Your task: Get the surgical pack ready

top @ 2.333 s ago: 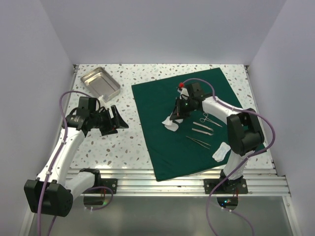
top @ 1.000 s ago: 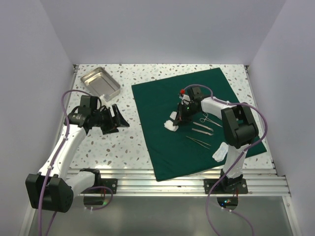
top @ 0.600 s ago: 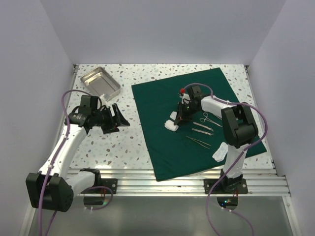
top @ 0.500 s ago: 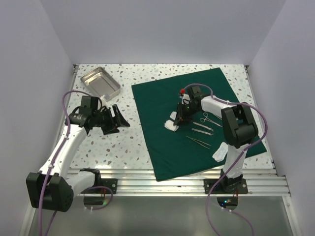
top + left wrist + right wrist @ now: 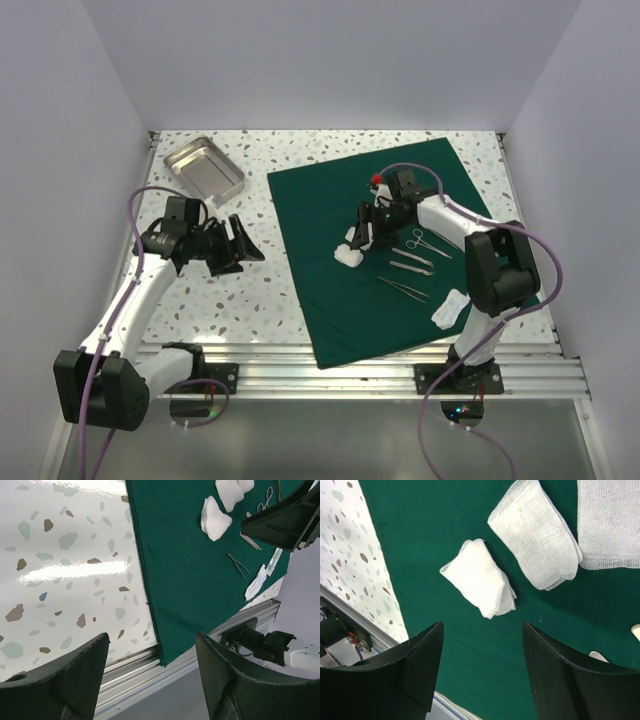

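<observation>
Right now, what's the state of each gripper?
Left gripper: open, empty.
Right gripper: open, empty, over gauze.

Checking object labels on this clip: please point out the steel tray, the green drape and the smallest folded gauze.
steel tray [image 5: 203,168], top view, bare floor of the tray.
green drape [image 5: 318,215], top view, bare cloth near its left edge.
smallest folded gauze [image 5: 479,578], right wrist view, middle of its top face.

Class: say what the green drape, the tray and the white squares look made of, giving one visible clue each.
The green drape: likely woven cloth, matte; no shine, stitched edge. The tray: polished metal, probably steel; bright reflections. The white squares: seemingly cotton gauze; open mesh weave, soft folds.
</observation>
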Robot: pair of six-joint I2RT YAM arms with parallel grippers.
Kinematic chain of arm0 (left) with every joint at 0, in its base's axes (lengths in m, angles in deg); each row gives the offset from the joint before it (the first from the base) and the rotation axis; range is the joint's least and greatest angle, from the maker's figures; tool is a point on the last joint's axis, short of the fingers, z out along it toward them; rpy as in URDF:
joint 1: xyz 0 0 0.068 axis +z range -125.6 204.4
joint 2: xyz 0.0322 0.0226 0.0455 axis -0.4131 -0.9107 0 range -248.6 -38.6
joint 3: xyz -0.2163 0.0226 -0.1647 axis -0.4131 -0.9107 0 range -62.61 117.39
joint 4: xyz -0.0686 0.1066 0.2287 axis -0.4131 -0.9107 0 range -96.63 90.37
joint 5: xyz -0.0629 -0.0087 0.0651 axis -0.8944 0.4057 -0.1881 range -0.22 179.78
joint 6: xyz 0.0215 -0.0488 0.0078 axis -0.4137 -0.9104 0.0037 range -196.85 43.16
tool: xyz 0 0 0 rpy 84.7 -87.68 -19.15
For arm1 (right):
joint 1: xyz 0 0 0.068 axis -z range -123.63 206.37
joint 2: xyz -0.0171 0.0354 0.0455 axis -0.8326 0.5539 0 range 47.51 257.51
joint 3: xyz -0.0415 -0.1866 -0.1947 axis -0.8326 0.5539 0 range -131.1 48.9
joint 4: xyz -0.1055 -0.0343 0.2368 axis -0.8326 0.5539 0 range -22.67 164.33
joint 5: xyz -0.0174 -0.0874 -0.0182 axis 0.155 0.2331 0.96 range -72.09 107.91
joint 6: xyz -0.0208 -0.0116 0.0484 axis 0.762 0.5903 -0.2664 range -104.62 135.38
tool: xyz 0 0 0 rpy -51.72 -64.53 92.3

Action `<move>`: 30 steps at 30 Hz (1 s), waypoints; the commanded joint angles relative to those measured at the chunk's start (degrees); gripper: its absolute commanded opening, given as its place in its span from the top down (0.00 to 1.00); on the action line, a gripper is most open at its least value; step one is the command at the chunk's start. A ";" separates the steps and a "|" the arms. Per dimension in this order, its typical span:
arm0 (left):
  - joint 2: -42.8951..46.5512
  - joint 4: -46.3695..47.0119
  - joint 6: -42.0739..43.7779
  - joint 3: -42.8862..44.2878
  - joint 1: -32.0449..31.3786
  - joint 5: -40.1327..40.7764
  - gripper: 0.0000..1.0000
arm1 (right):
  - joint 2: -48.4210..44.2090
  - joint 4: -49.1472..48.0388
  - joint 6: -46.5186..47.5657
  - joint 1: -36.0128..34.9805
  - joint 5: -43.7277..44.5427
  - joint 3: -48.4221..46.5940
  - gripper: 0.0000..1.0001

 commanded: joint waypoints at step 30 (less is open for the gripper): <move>1.35 -0.18 0.23 0.24 0.00 -1.48 0.26 | 7.45 -8.59 -1.12 0.26 -2.55 2.78 0.59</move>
